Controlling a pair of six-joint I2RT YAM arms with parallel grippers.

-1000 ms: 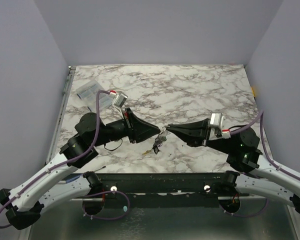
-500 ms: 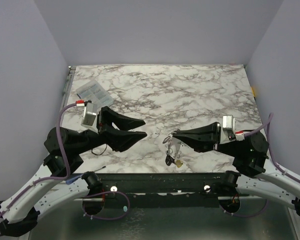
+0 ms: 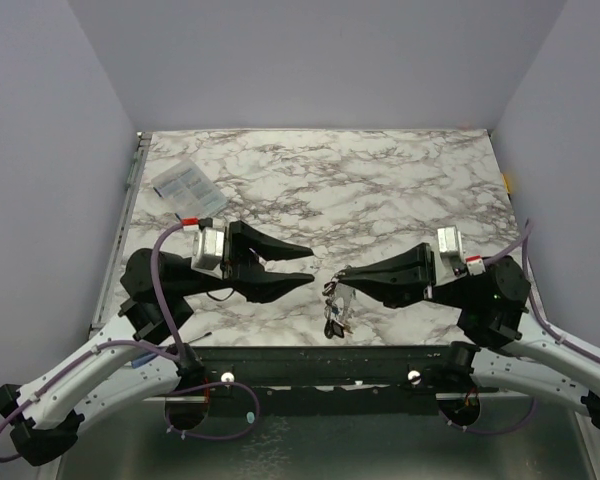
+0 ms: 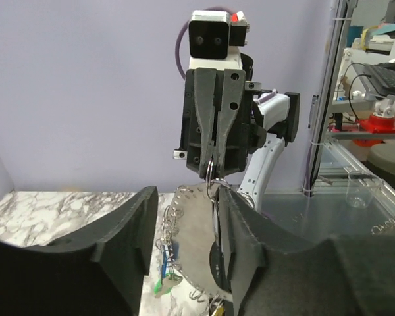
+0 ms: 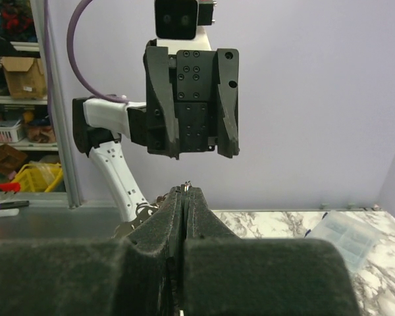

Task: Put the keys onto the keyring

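- Top view: your R gripper (image 3: 342, 276), jaws pressed together, pinches the ring (image 4: 213, 179) over the near edge of the table (image 3: 380, 180), approx. mid-width.
- The keys (image 3: 332, 318) dangle in a bunch below that tip, w/ a thin chain (image 4: 173, 214) looped beside them. They don't touch the marble.
- L wrist cam: green and blue heads show low in the bunch, framed between your L fingers (image 4: 118, 243). A yellowish bit sits at the very bottom edge.
- Your L gripper (image 3: 311, 264) faces the R one head-on, jaws partly open and holding nothing. Its tips sit just left of the ring, w/ a gap between.
- R wrist cam: your R fingers (image 5: 164, 224) meet in a tight seam, a sliver of metal poking out at the top. The L gripper stands opp., pads spread.
- The packet (image 3: 188, 186), clear plastic, lies flat by the table's far-left corner, well apart from both arms.
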